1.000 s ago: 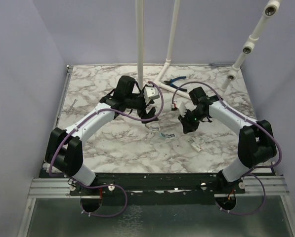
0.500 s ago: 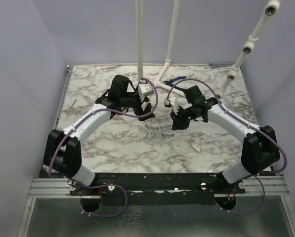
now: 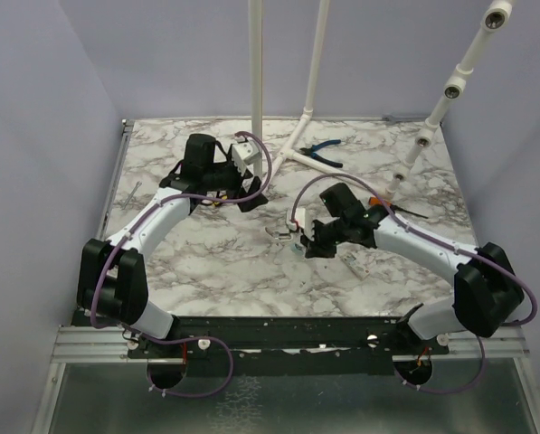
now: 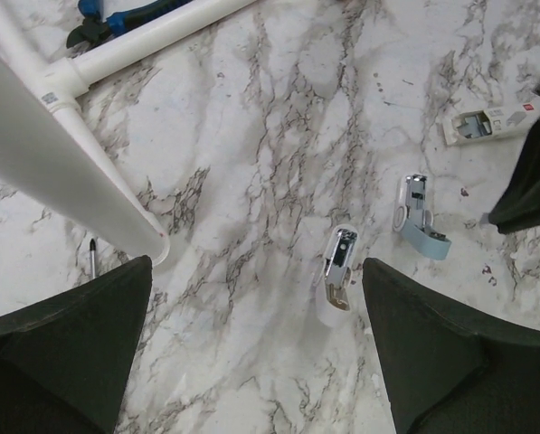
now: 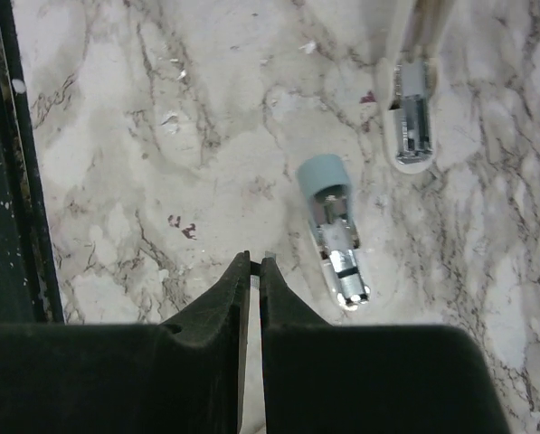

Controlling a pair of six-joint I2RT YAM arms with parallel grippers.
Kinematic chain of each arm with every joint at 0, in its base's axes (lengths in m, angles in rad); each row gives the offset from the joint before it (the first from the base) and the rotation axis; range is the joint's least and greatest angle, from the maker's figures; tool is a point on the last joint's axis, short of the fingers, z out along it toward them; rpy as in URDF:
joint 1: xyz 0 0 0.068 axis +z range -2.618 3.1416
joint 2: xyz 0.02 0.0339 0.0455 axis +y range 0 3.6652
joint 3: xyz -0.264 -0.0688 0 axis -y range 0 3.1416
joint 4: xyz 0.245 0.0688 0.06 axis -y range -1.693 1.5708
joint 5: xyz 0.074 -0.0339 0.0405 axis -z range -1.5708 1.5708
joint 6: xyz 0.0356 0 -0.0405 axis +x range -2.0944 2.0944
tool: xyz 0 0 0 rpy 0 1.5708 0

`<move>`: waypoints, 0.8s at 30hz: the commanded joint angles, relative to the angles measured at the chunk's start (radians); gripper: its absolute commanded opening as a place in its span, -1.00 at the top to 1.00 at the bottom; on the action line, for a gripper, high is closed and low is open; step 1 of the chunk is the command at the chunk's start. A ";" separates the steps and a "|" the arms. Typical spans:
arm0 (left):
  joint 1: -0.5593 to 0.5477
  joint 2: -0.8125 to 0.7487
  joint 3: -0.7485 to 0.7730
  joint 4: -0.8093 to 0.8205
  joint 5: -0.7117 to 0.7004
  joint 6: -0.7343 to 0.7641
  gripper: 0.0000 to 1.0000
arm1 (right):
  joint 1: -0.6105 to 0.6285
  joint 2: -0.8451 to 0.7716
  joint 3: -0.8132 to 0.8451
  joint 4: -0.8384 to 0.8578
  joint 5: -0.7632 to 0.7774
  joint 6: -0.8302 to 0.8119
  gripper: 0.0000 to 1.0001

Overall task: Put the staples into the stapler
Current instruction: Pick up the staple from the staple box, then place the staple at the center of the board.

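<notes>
The stapler (image 5: pixel 333 217), pale blue with a silvery inner channel facing up, lies flat on the marble just ahead of my right gripper (image 5: pixel 256 260). That gripper is shut, and a thin silvery strip of staples (image 5: pixel 266 256) shows between its tips. In the top view the right gripper (image 3: pixel 301 240) hangs low over the stapler at mid-table. My left gripper (image 4: pixel 256 362) is wide open and holds nothing. It is raised and looks down on the stapler (image 4: pixel 421 221). In the top view the left gripper (image 3: pixel 249 192) is back and to the left.
A whitish stapler-like piece (image 4: pixel 337 271) (image 5: pixel 412 127) (image 3: pixel 277 233) lies beside the blue one. An open staple box (image 4: pixel 487 122) (image 3: pixel 358 267) sits to the right. White pipe frame (image 4: pixel 71 172) and blue-handled pliers (image 3: pixel 322 152) stand at the back.
The right gripper has swung left and toward the near edge, down over the stapler parts. The left arm has drawn back to the left, away from them.
</notes>
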 commanded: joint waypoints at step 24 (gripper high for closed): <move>0.085 -0.027 -0.006 0.013 -0.076 0.027 -0.98 | 0.363 0.031 -0.334 0.583 0.473 -0.105 0.84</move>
